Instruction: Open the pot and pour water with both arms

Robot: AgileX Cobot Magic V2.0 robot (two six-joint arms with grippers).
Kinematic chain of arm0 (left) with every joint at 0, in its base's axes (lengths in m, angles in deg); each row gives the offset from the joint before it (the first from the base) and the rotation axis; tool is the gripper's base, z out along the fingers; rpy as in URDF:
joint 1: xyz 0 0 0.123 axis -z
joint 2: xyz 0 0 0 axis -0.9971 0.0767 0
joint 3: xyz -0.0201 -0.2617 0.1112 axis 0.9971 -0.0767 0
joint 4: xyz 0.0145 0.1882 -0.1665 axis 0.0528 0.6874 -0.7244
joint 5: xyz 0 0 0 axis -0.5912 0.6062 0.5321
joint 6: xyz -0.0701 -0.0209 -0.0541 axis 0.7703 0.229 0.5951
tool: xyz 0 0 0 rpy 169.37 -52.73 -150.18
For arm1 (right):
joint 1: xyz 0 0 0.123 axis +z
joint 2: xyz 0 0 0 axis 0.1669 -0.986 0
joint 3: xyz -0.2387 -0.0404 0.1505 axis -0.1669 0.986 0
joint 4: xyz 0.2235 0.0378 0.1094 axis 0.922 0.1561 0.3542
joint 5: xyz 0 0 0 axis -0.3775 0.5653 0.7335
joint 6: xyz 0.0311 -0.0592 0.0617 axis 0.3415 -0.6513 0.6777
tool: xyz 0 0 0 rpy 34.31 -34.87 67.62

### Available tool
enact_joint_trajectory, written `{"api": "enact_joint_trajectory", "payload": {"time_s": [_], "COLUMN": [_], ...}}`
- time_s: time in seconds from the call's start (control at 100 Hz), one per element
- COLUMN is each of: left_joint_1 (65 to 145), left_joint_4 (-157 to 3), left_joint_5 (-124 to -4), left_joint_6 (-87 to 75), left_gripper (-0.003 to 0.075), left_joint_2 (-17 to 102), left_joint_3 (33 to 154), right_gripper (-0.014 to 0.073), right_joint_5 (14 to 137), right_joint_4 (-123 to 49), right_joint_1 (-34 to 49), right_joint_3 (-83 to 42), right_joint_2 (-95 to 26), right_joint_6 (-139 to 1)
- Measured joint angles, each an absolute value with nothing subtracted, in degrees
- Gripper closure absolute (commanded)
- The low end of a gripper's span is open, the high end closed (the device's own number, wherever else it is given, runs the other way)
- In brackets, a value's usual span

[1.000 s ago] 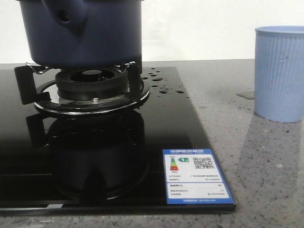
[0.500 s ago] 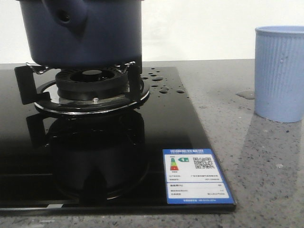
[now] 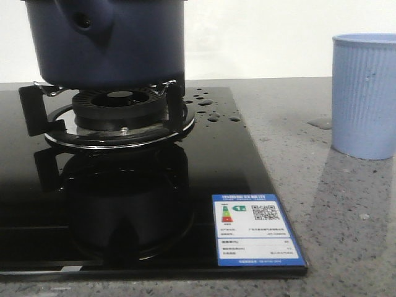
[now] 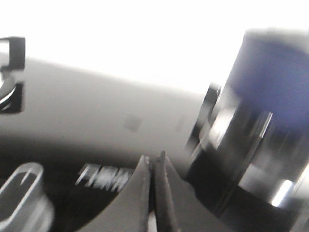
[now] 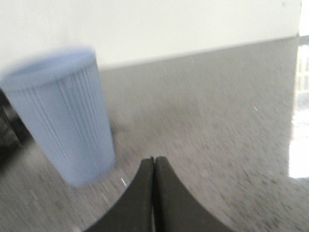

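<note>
The dark navy-blue pot [image 3: 111,43] stands on the burner supports of the black glass stove [image 3: 216,161] at the left of the front view; its stub with a small hole [image 3: 83,23] faces the camera and its top is cut off. The pot also shows blurred in the left wrist view [image 4: 270,92]. My left gripper [image 4: 153,159] is shut and empty, beside the pot and apart from it. My right gripper [image 5: 153,160] is shut and empty over the grey counter, beside the light blue ribbed cup [image 5: 63,116]. Neither gripper shows in the front view.
The ribbed cup [image 3: 364,96] stands on the grey counter at the right, with a small puddle [image 3: 320,123] beside it. Water drops [image 3: 213,111] lie on the stove glass behind the burner [image 3: 117,111]. An energy label [image 3: 257,230] sits at the stove's front right corner.
</note>
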State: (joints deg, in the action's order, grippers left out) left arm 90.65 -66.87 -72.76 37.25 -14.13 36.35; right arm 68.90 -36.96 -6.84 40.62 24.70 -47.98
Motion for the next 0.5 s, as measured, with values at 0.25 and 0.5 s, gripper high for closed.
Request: {"api": "enact_joint_trajectory", "payload": {"time_s": [0.25,0.5], "left_joint_1": [90.7,90.7], "left_joint_4": [-94.0,-95.8], "left_joint_5": [-78.3,-72.2], "left_joint_6": [37.6,37.1], "left_gripper": [0.0739,0.0739], "left_joint_2": [-14.1,-14.1], "left_joint_3": [36.4,37.1], "right_gripper": [0.0659,0.0659], "right_joint_5": [65.4,67.0], "right_joint_4": [-15.3,-11.2], "right_joint_1": [-6.8,-6.8], "right_joint_3": [40.6,39.3], "right_joint_2": [24.7,24.7], "right_joint_6": [-48.0,-48.3]}}
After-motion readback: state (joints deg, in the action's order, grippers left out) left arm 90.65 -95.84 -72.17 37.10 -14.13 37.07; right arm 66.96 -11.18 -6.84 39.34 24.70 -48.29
